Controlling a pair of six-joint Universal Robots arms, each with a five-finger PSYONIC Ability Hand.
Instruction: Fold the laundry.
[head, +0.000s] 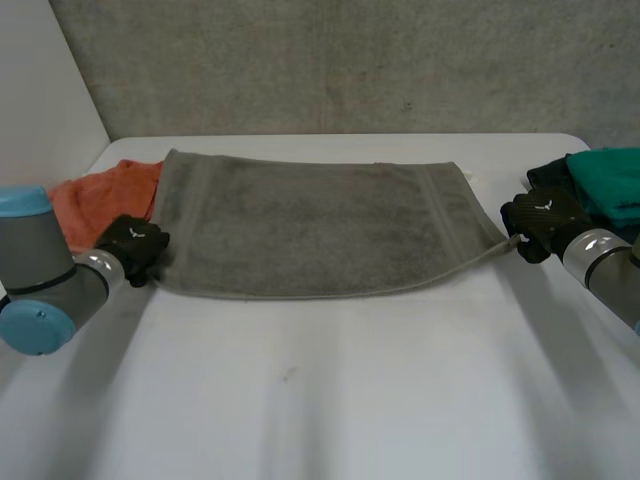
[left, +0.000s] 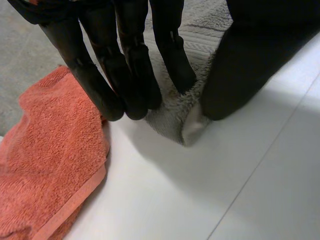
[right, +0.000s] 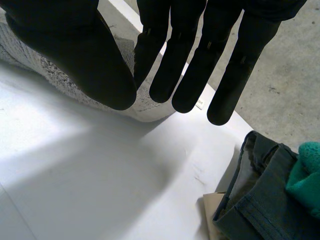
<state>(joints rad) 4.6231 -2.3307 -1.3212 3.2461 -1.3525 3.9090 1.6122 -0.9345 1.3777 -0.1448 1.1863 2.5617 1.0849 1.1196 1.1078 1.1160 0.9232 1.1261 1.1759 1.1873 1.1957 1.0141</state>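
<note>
A grey towel (head: 320, 225) lies flat across the far half of the white table (head: 320, 400). My left hand (head: 135, 248) is at its near left corner. In the left wrist view that corner (left: 170, 117) sits pinched between the straight fingers (left: 130, 75) and the thumb (left: 240, 65), low on the table. My right hand (head: 540, 222) is at the near right corner, which is drawn up toward it. In the right wrist view the towel's edge (right: 145, 107) is caught between the thumb (right: 75, 50) and the fingers (right: 170, 65).
An orange cloth (head: 100, 195) lies bunched beside the towel's left end, right by my left fingers (left: 50, 150). A dark garment (right: 255, 195) and a teal cloth (head: 610, 180) are piled at the right edge, near my right hand. A concrete wall stands behind the table.
</note>
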